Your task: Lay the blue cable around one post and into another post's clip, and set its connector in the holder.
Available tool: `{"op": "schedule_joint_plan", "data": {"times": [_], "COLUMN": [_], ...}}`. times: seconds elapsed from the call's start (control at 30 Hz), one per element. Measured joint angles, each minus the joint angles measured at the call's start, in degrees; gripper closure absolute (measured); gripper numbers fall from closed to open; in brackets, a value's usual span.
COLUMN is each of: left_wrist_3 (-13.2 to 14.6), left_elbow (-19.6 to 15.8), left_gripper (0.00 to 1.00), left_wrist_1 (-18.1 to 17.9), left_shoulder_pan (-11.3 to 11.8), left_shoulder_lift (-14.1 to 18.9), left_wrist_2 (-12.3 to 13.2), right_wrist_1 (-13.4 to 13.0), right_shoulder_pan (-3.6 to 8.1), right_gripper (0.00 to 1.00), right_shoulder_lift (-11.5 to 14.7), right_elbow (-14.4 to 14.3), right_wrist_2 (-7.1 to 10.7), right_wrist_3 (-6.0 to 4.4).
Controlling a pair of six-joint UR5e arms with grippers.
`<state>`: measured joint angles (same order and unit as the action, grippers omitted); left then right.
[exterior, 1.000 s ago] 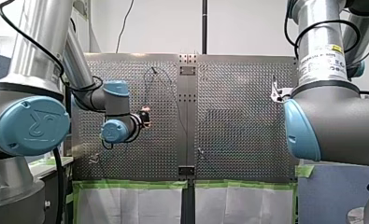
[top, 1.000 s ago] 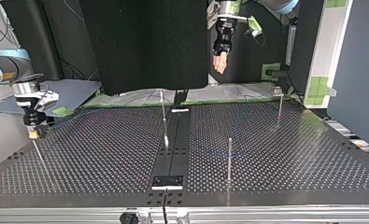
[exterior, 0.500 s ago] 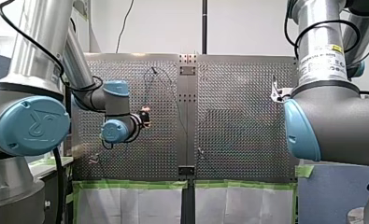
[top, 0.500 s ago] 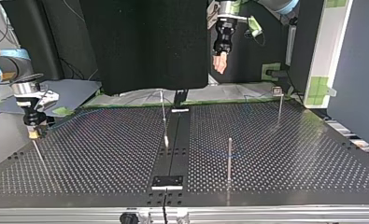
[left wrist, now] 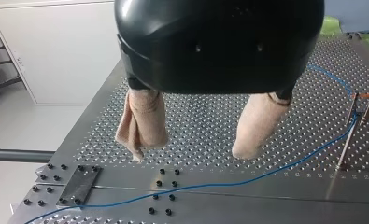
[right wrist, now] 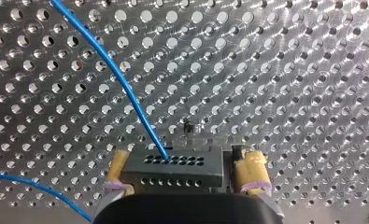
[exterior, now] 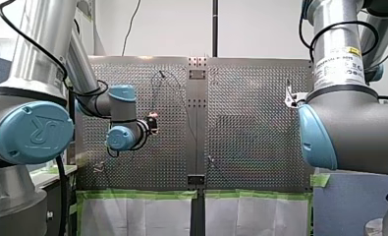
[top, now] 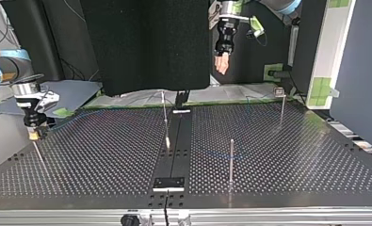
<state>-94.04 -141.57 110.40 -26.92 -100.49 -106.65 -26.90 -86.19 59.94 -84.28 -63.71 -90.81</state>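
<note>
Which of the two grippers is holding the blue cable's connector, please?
My right gripper: its yellow pads clamp the black connector, while my left gripper hangs open and empty.

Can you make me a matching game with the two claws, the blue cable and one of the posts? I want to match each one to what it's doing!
Things:
1. left claw
2. right claw
3. blue cable
4. near post

What it's doing:
A. stands upright, nothing touching it
B. open, holding nothing
C. runs into the connector
D. shut on the connector

Pairs: 1-B, 2-D, 3-C, 4-A
</note>
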Motion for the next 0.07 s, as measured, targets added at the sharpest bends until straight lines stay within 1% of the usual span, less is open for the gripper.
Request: {"op": "schedule_joint_plan", "data": {"times": [0.07], "left_wrist_3": [0.0], "left_elbow": [0.0], "left_gripper": [0.0], "left_wrist_1": [0.0], "left_shoulder_pan": [0.0], "left_shoulder_lift": [0.0], "left_wrist_2": [0.0], "right_wrist_1": [0.0], "right_shoulder_pan": [0.0], "right_gripper": [0.0], "right_shoulder_lift": [0.0], "right_elbow": [0.0], "right_wrist_2": [0.0], "right_wrist_3": [0.0]}}
